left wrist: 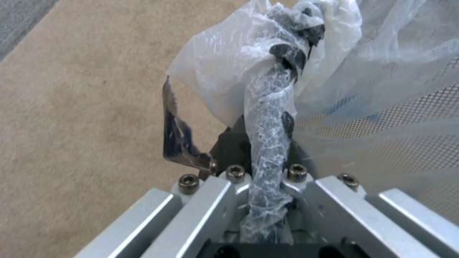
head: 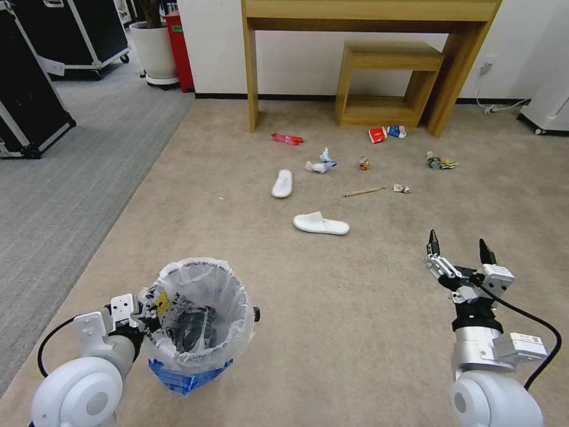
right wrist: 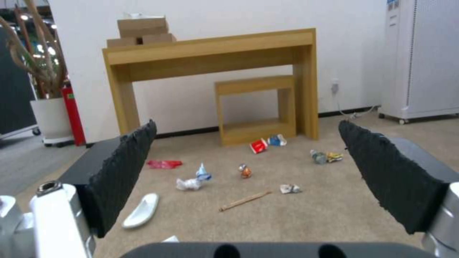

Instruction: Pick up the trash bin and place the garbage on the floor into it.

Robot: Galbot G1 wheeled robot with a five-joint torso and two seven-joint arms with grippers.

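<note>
Your left gripper (head: 144,313) holds the trash bin (head: 198,320) by its rim; the right gripper (head: 461,249) is empty, jaws spread.

The bin sits at your 11 o'clock over the beige floor (head: 367,308), its plastic liner pinched between the left fingers (left wrist: 178,136). Ahead at 12 o'clock lie two white slippers (head: 320,224), a wooden stick (head: 364,191), a red wrapper (head: 287,139) and a small can (head: 364,163), short of the wooden worktop (head: 367,18).

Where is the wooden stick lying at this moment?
In the head view the wooden stick lies on the beige carpet, right of centre, between the small can and the nearer white slipper, with a crumpled scrap just to its right.
</note>
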